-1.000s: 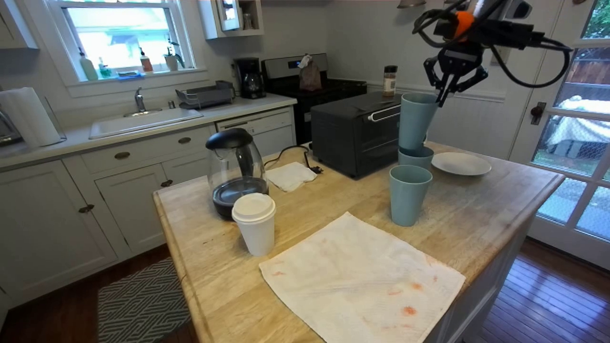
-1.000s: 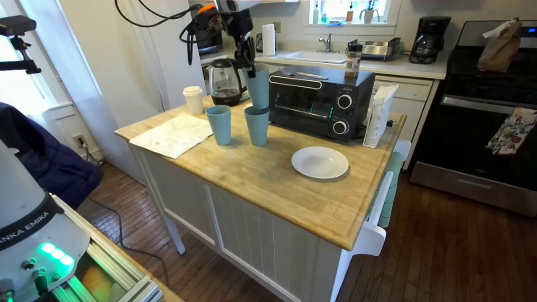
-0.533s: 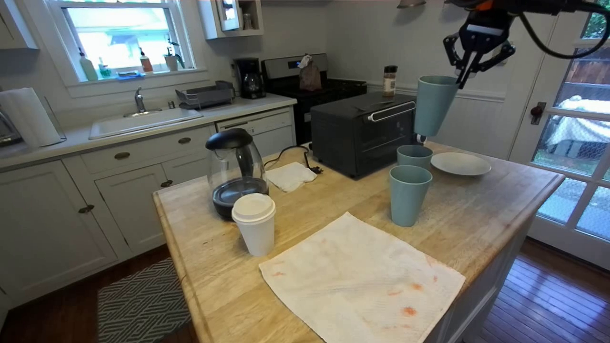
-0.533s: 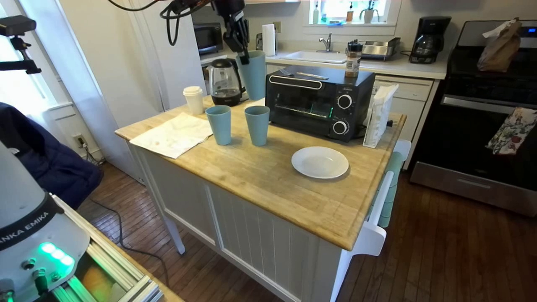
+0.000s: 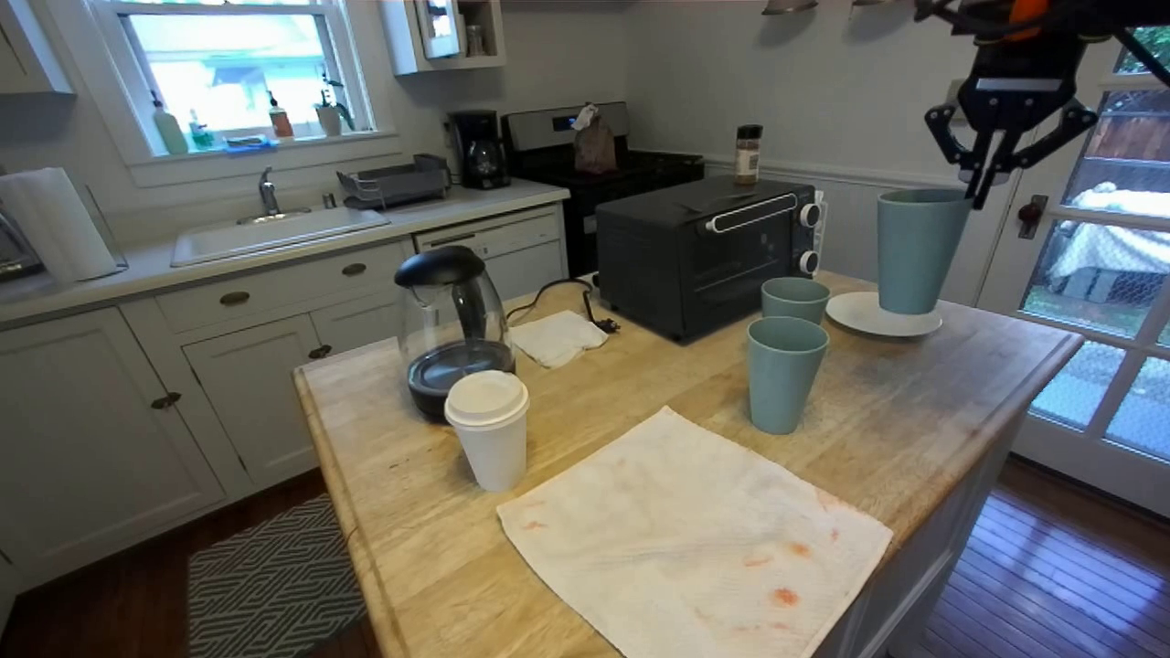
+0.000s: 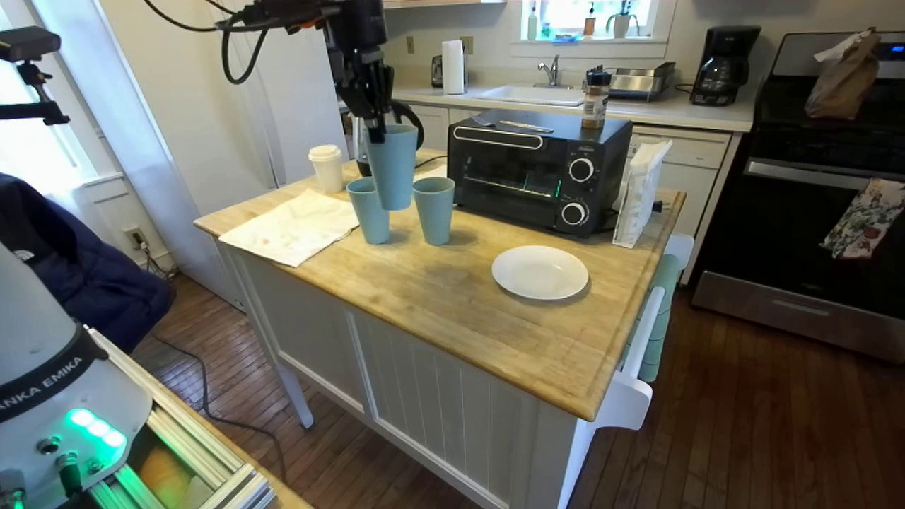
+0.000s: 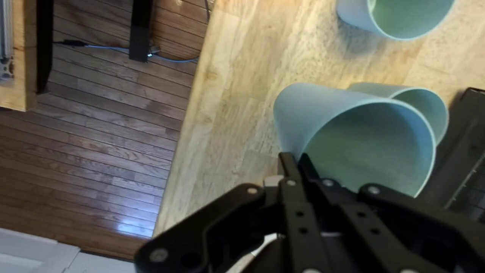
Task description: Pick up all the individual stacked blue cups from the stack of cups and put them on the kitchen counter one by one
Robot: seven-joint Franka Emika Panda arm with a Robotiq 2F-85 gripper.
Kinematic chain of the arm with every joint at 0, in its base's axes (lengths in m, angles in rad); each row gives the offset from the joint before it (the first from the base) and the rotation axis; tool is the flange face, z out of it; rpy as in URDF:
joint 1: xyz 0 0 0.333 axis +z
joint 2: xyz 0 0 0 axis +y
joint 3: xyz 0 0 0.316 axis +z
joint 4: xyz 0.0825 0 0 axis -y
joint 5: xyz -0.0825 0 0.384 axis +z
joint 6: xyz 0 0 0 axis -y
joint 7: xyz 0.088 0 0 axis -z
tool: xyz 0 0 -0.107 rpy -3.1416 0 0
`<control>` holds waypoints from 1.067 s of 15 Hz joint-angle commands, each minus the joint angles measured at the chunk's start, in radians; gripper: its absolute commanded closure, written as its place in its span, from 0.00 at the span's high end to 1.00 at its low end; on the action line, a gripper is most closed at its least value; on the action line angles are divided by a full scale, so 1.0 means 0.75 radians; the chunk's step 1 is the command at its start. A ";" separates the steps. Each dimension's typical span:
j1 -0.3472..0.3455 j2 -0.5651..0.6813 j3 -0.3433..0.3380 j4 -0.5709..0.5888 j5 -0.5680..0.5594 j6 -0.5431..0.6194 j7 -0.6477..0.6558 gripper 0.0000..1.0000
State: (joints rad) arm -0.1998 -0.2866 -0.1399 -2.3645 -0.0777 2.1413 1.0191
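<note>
In both exterior views the arm [image 6: 357, 25] is cut off by the top edge. Its jaws are drawn together on the rim of a blue cup [image 5: 919, 256], pinched above the counter [image 6: 424, 290], at the right of the frame in an exterior view. The wrist view shows that cup's inner wall; its floor cannot be made out. There it covers part of a second cup [image 5: 795, 297], while a third cup [image 5: 788, 379] runs off the top edge, upper right. Both stand upright on the counter, and in an exterior view the third hides the lower part of the second. There, a white plate [image 5: 864, 322] is partly screened by the pinched cup. A lid [image 5: 487, 399] conceals whatever the white cup [image 5: 492, 454], left of centre, contains. Whether the dark bottom of the kettle [image 5: 457, 334] behind it is liquid or base cannot be told.
</note>
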 commanded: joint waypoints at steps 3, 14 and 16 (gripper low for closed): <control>-0.031 0.013 -0.003 -0.184 0.049 0.137 -0.033 0.01; -0.032 0.185 -0.017 -0.304 0.168 0.513 -0.062 0.01; -0.031 0.213 -0.016 -0.304 0.181 0.550 -0.063 0.01</control>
State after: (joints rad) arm -0.2239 -0.1577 -0.1484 -2.5899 0.0186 2.5001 0.9980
